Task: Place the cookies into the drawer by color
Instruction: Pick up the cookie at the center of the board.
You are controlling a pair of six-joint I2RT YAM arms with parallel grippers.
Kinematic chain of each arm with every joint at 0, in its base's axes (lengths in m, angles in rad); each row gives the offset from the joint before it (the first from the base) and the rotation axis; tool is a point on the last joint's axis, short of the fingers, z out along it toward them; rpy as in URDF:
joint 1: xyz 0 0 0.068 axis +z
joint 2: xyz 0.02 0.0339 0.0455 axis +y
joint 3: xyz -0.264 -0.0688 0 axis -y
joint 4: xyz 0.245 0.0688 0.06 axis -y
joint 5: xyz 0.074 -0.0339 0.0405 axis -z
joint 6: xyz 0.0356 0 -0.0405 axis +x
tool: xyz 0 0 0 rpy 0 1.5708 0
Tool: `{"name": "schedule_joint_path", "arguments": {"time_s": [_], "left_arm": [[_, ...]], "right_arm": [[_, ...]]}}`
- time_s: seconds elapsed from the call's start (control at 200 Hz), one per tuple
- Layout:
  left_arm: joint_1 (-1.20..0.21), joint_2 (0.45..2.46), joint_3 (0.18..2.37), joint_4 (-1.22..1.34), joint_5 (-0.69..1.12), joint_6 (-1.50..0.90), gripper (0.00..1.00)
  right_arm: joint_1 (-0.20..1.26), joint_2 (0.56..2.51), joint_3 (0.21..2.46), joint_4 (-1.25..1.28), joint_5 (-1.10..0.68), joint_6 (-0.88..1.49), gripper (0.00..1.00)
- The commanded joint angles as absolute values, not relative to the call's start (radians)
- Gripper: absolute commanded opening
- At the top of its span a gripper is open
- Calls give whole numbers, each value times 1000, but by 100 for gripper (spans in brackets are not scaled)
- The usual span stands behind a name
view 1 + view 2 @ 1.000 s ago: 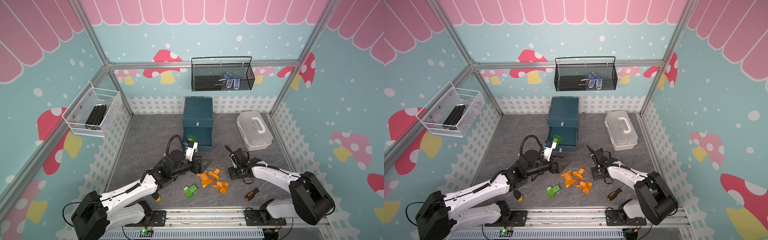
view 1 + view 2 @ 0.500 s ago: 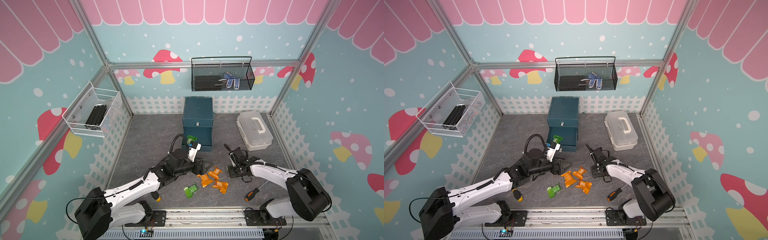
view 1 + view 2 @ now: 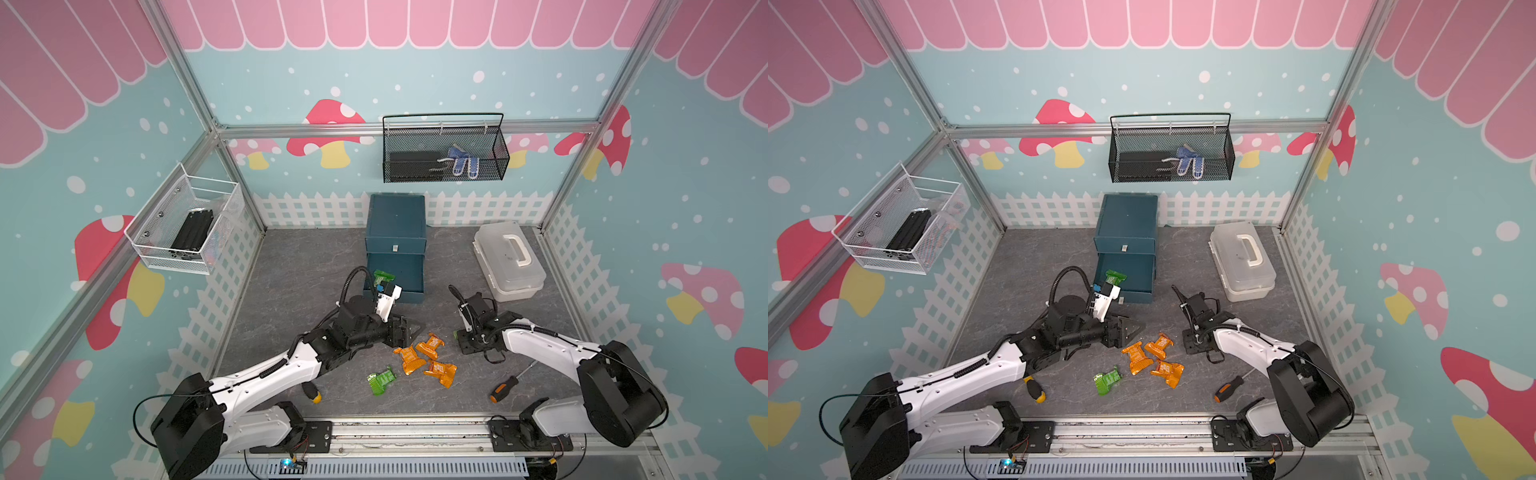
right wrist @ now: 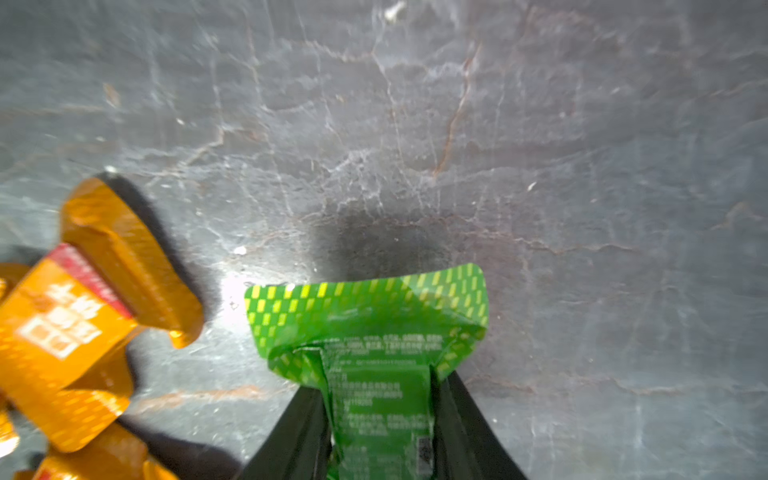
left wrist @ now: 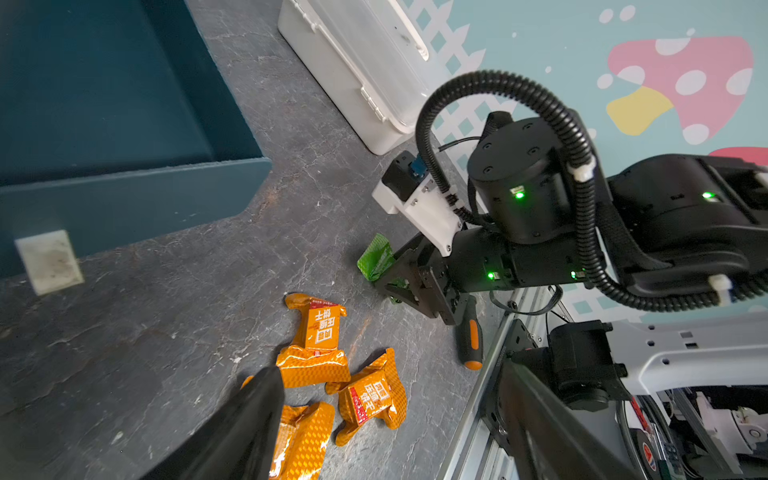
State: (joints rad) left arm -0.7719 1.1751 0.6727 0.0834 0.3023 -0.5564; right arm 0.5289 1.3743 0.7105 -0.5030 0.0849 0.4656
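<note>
The right arm is stretched low over the grey stone-patterned table top, with the wrist bent down so that the right gripper is pointed at the surface. Its jaws are clamped around the middle of a crinkly green foil packet, near three crinkly orange foil packets. The left arm is extended forward and low, and the left gripper is held over the orange packets, jaws spread wide, nothing between them. The dark teal two-drawer cabinet is set against the back wall. One drawer is pulled out, and a second green packet is seen at its left side. A third green packet is left lying on the table top.
</note>
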Motion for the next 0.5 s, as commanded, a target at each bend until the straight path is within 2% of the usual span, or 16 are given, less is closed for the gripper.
{"name": "schedule_joint_path", "arguments": {"time_s": [0.0, 0.235, 0.38, 0.495], "left_arm": [[-735, 1132, 696, 62, 290, -545, 85], [-650, 1070, 686, 49, 333, -549, 85], [-615, 1038, 689, 16, 317, -542, 86], [-586, 1001, 662, 33, 178, -539, 85]], "right_arm": [[523, 1308, 762, -568, 88, 493, 39], [545, 1195, 882, -679, 109, 506, 40], [561, 1193, 979, -735, 135, 517, 40], [601, 1261, 1102, -762, 160, 504, 40]]}}
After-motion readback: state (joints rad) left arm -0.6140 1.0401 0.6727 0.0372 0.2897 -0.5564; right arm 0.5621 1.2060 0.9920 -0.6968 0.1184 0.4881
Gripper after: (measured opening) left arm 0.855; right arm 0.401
